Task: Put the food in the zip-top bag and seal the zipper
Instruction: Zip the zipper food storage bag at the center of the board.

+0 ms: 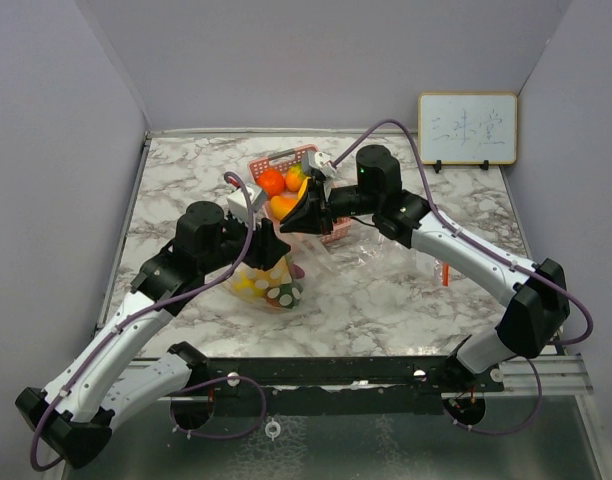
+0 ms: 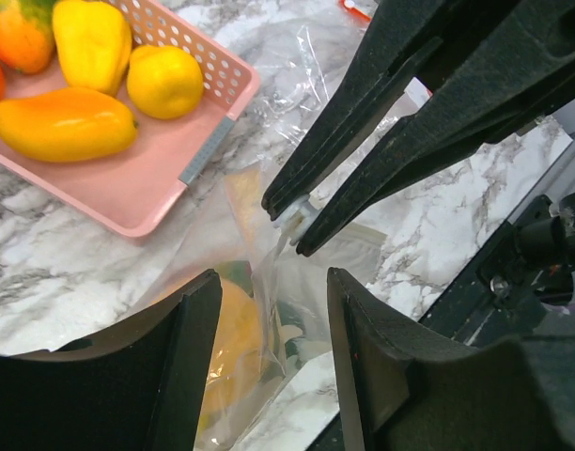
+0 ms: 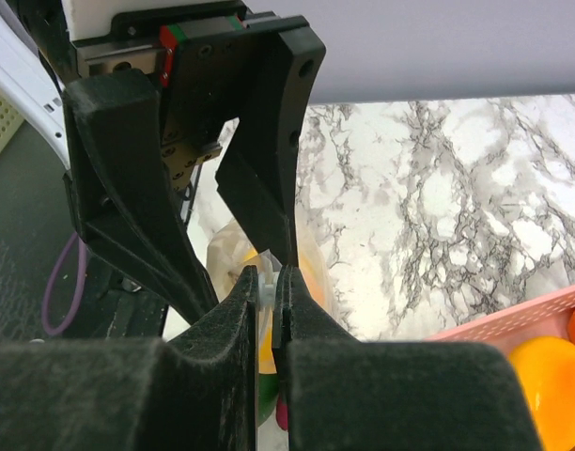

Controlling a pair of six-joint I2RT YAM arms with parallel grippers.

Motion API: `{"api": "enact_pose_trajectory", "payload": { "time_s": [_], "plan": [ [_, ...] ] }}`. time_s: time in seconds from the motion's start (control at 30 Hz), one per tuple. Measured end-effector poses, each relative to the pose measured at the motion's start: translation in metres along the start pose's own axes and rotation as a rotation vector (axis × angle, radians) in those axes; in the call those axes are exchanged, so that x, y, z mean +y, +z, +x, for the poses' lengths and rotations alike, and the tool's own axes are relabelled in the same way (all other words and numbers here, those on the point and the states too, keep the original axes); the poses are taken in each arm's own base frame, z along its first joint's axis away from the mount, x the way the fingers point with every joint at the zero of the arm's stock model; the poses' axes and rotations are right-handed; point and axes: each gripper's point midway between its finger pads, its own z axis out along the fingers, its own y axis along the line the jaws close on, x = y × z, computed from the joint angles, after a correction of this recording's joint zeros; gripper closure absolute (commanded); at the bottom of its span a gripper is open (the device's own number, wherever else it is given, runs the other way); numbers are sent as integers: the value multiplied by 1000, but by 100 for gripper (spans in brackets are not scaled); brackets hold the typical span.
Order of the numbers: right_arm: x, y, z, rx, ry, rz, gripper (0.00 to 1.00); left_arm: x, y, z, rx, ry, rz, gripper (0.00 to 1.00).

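Observation:
The clear zip-top bag (image 1: 258, 290) is held up by its top edge between the arms, with yellow, green and purple food (image 1: 269, 288) inside. My right gripper (image 3: 271, 274) is shut on the white zipper slider (image 2: 292, 218) at the bag's top edge. My left gripper (image 2: 273, 282) stands open just in front of it, with bag film (image 2: 269, 329) rising between its fingers and touching neither. Yellow food (image 2: 229, 348) shows through the film. More food (image 2: 64, 122), yellow and orange, sits in the pink basket (image 2: 147, 188) behind.
The pink basket (image 1: 276, 158) stands at the back centre, close behind my right gripper (image 1: 304, 215). A small orange piece (image 1: 444, 272) lies on the table under the right arm. A whiteboard (image 1: 467, 128) leans at the back right. Grey walls close in three sides.

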Motion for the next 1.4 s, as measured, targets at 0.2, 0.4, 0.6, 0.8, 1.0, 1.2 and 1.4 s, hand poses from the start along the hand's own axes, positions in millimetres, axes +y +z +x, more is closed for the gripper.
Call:
{"api": "enact_pose_trajectory", "payload": {
  "time_s": [0.2,0.4,0.6,0.8,1.0,1.2,1.4],
  "plan": [
    [3,-1,-9,0,10,-10,98,0,-6,-16,-90,79,0,59],
    [8,-2,-15,1,19,-33,98,3,5,-10,-115,101,14,56],
    [11,-3,-14,6,26,-45,98,2,8,-14,-141,125,30,57],
    [11,-3,-13,8,29,-49,98,-1,13,-18,-152,145,55,100],
    [7,-4,-9,23,40,-18,98,-3,15,-16,-142,150,69,100],
    [-13,-7,0,59,30,91,98,0,7,-18,-159,140,39,100],
    [-21,-15,19,95,47,144,98,8,-9,-21,-189,136,-31,100]
  ]
}}
